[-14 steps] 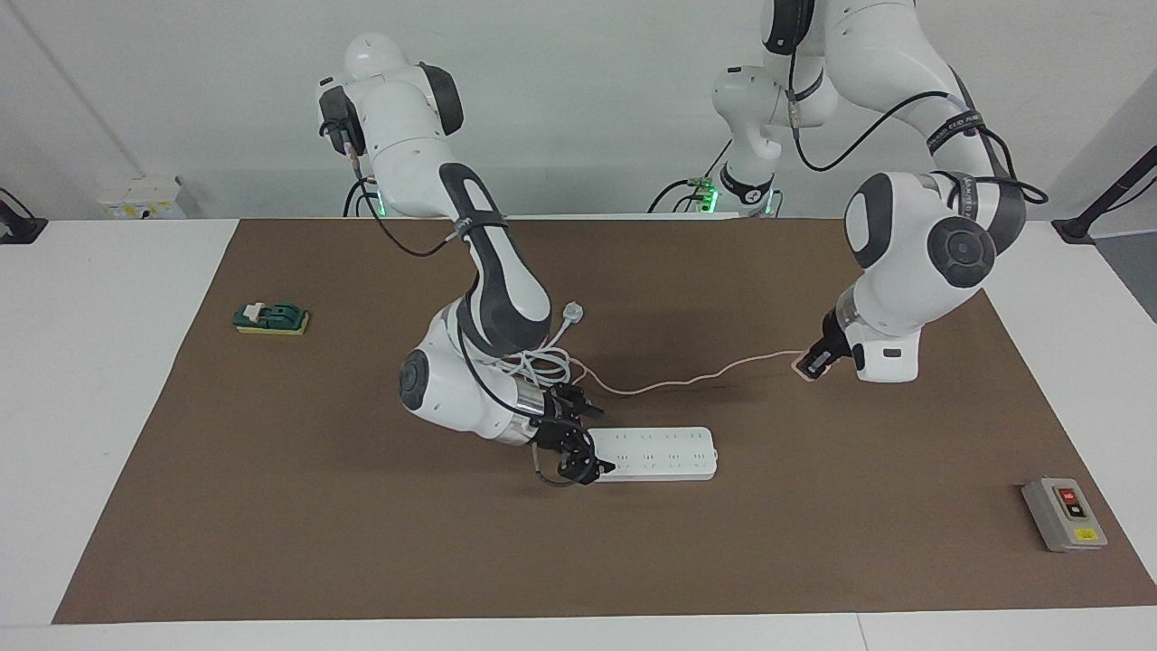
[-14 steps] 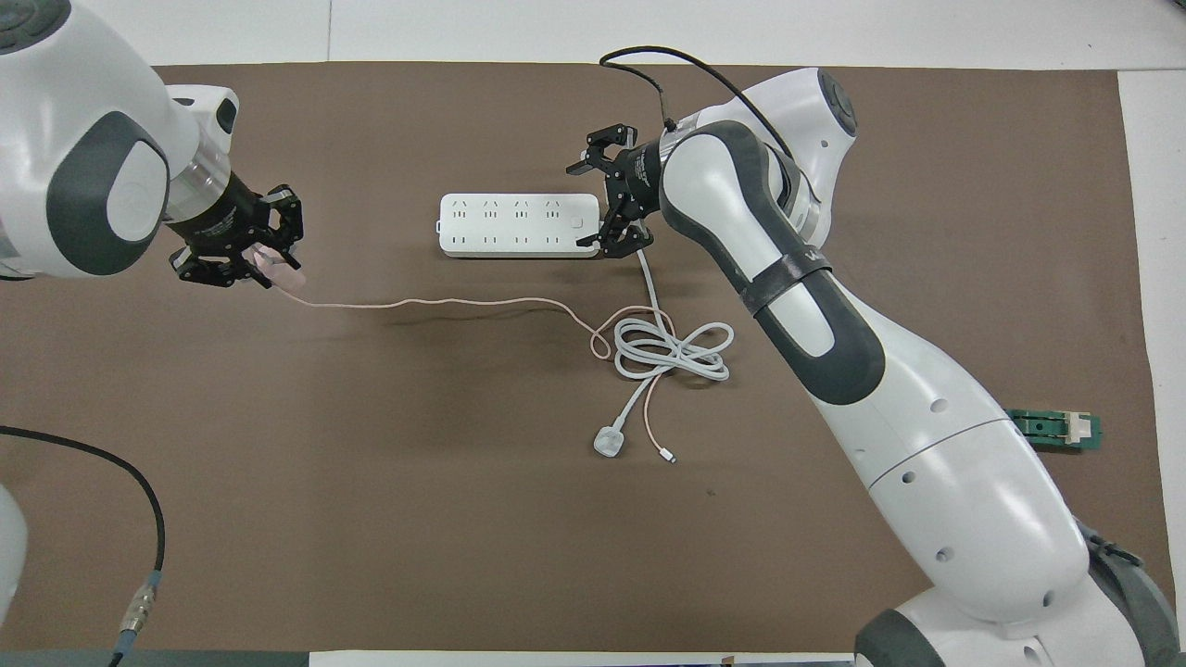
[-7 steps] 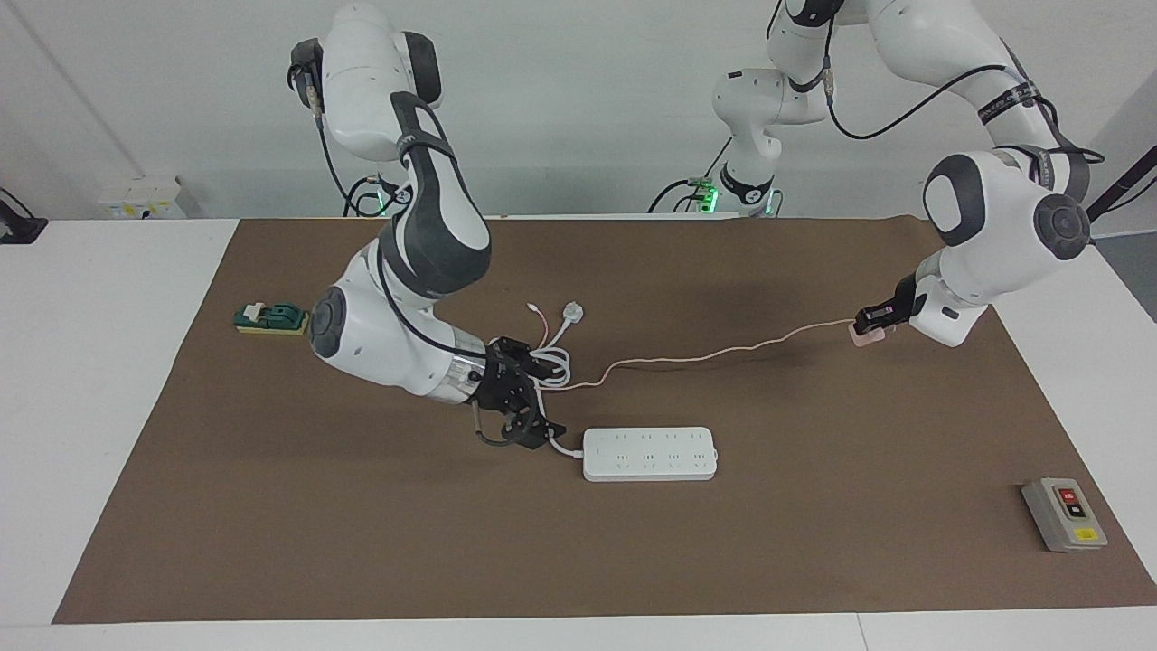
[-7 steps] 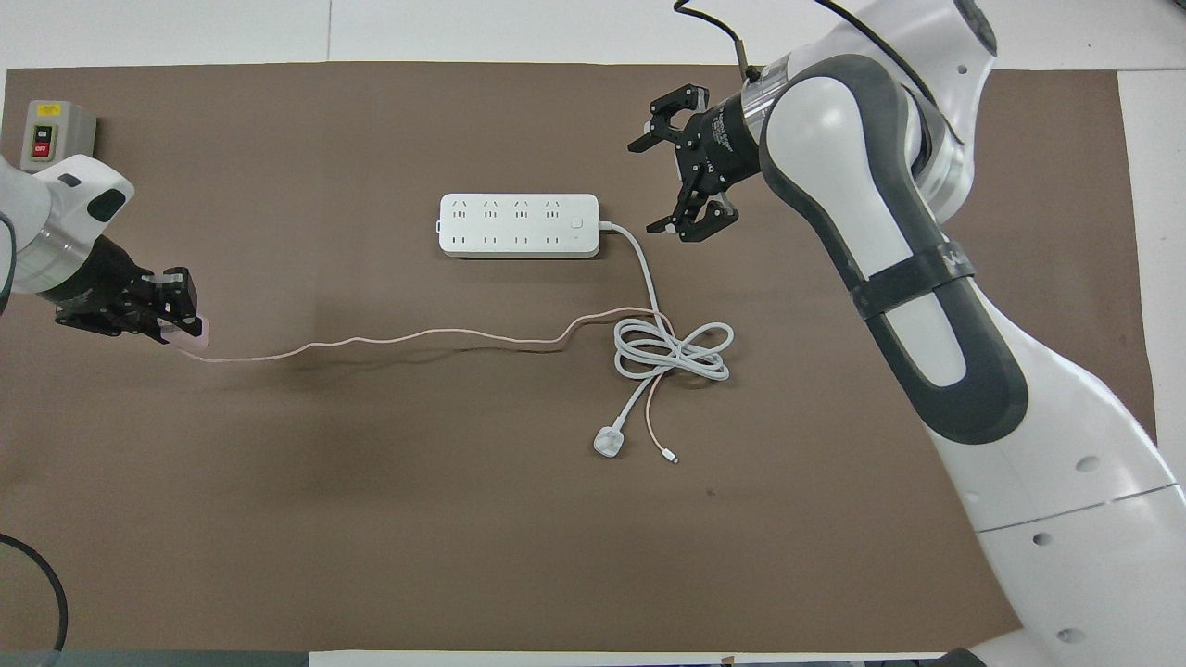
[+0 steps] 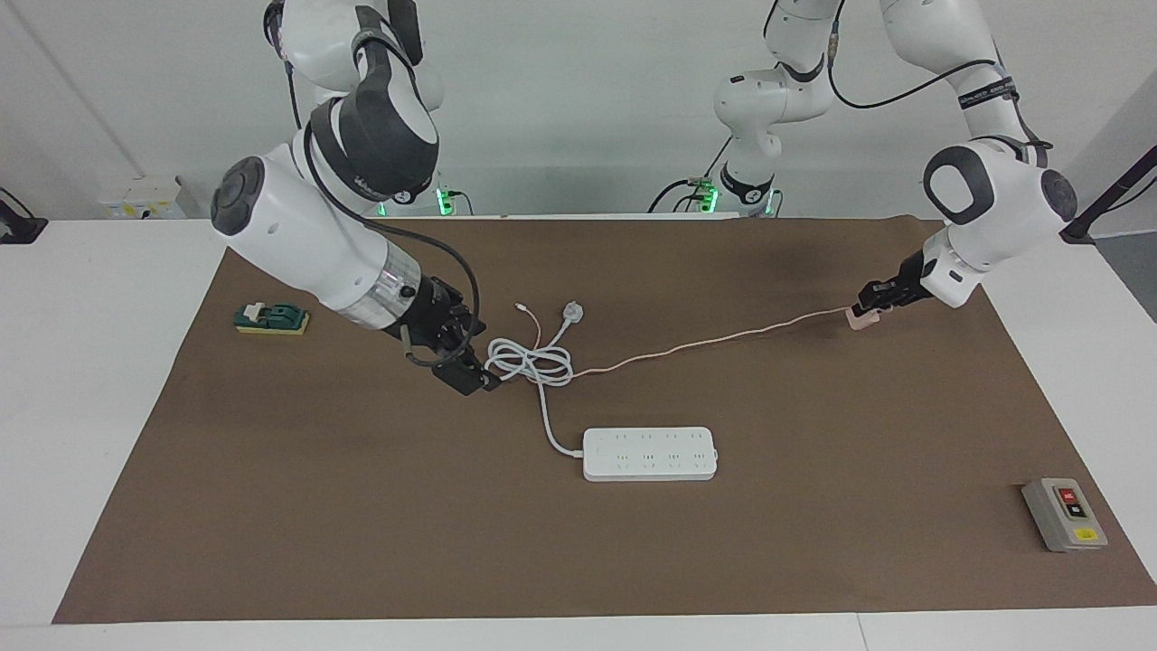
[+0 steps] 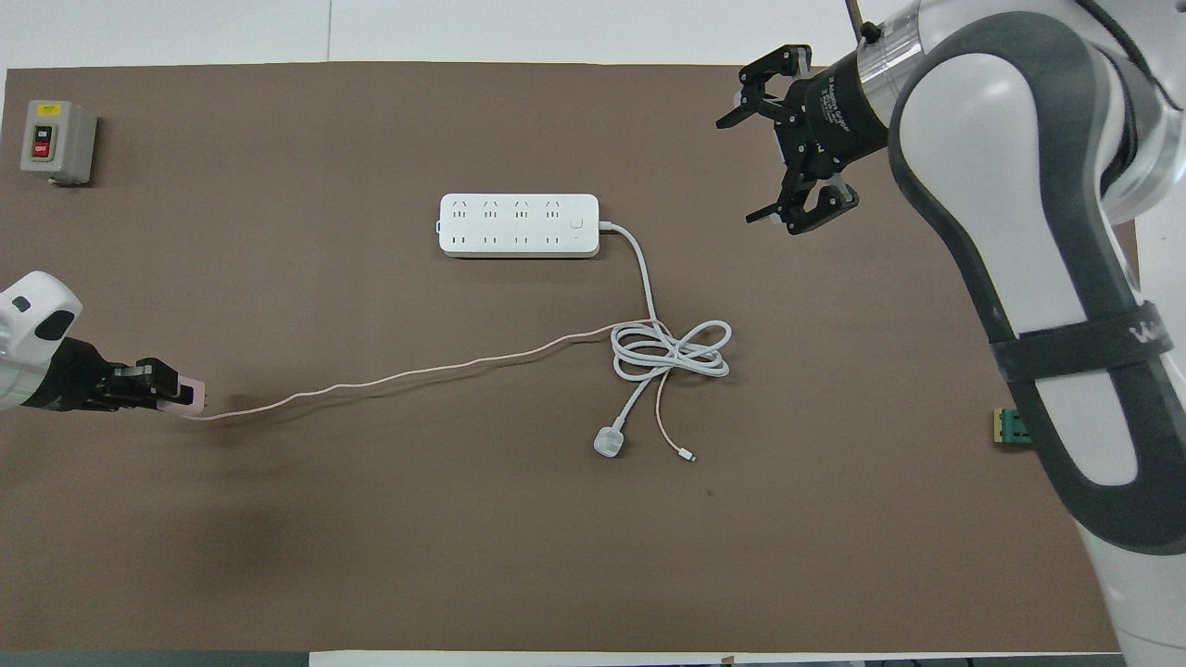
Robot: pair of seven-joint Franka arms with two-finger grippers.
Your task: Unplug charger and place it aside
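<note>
Already we see the small pale pink cube-shaped charger carried farther toward the left arm's end of the brown-covered counter than a second ago, well apart from the white power strip. So unplugging is done; setting down remains. Our left hand is clamped on the charger, its thin pink cable trailing. Our right hand, fingers spread wide and empty, has lifted off the strip and hangs high to the right of it.

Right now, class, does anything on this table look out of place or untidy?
Yes: the charger's thin pink cable runs through the power strip's coiled white cord, so the two look tangled. The left gripper holds the charger.
</note>
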